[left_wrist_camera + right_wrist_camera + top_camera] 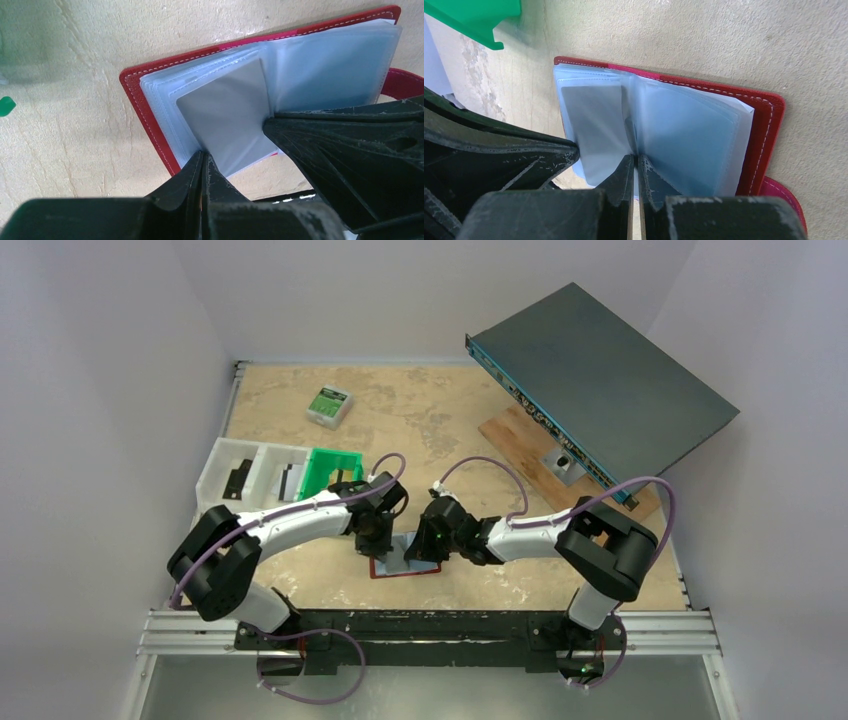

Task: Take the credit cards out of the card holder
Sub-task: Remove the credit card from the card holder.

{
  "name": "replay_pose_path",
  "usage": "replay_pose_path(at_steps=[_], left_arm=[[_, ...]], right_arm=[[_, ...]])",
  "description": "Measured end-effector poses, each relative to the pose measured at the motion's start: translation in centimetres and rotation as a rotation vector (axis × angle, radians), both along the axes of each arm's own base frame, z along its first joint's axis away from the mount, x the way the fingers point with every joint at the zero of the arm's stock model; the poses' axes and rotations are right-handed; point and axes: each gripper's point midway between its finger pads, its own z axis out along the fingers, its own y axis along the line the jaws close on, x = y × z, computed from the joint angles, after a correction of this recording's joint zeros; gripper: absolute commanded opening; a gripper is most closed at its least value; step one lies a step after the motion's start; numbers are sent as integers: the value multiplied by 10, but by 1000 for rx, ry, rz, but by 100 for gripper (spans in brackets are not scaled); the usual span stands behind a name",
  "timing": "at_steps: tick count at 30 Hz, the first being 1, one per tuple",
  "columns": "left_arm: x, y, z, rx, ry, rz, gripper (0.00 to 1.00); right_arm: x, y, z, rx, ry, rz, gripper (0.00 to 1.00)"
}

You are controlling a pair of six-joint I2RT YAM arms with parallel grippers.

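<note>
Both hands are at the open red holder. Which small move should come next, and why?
Probably the left hand should draw the flat grey card out of its clear sleeve: it is shut on the card's edge, the card still sits inside, and the shut right hand seems to hold the red leather-like card holder at its fold.

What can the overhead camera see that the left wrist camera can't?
Only overhead: the whole left arm and right arm, a white tray, a small green-and-white box, and a dark flat device on a wooden board. Only the left wrist: how the grey card sits in its clear sleeve, with the left gripper closed at its edge. Both: the open red card holder and the grey card.
</note>
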Motion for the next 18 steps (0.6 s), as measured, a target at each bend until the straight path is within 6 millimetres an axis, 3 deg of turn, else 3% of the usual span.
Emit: replay_pose_path(at_steps=[11, 18], left_arm=[[3, -20, 13, -55, -20, -23, 0], [6, -8, 16, -29, -43, 13, 3]], right_arm=[[-1, 1, -1, 1, 6, 16, 1], [1, 1, 0, -10, -6, 20, 20]])
